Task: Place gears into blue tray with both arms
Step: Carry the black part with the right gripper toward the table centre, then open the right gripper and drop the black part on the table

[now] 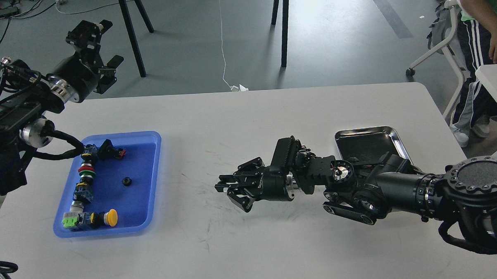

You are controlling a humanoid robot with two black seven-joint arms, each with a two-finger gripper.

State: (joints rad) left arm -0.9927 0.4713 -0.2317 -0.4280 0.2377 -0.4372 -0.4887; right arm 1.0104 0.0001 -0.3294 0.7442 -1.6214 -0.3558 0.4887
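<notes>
Black gear (127, 181) in blue tray (152, 176), well left of right gripper (229, 194).

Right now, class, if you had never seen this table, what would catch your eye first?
The blue tray at the table's left, with colourful push-button switches lined along its left side and one small black gear on its floor. Next, the right gripper reaching across mid-table, in front of a silver metal tray.

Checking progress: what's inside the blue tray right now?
Inside the blue tray: one gear near the middle, and push-button switches along the left side and front. The left arm's cable covers a bit of the tray's far-left corner, so that spot can't be checked.
</notes>
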